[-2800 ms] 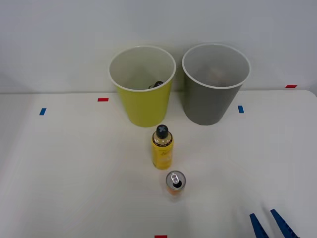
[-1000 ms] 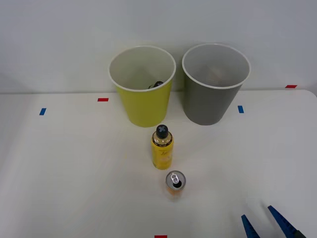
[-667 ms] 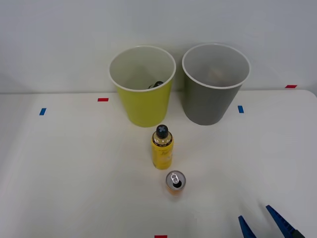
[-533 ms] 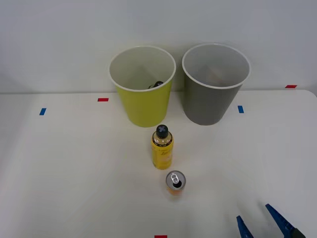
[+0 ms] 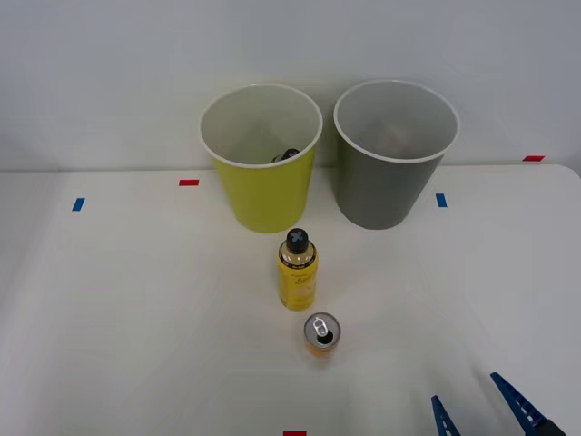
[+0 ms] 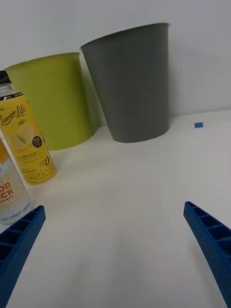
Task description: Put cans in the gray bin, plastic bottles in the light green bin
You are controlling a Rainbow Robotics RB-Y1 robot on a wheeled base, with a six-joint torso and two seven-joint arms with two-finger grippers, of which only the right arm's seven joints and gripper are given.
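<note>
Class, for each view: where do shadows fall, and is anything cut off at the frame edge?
Front view: soft, even light, faint shadow beside the orange can. Right wrist view: the can is cropped at the edge; the yellow bottle label reads sharply.

On the white table [image 5: 109,309], the yellow bottle [image 5: 297,272] stands upright just behind the orange can [image 5: 320,335]. Behind them the light green bin [image 5: 263,163] and gray bin [image 5: 390,159] sit side by side. The right gripper [image 5: 477,409] spreads its 2 blue fingers.

Right gripper [image 5: 479,407]: 2 bright blue fingers [image 6: 210,244], ribbed along inner faces, tapering to narrow pointed tips. Plain plastic look, matte, unmarked. Dark, near-black mounting piece at base of right finger.
</note>
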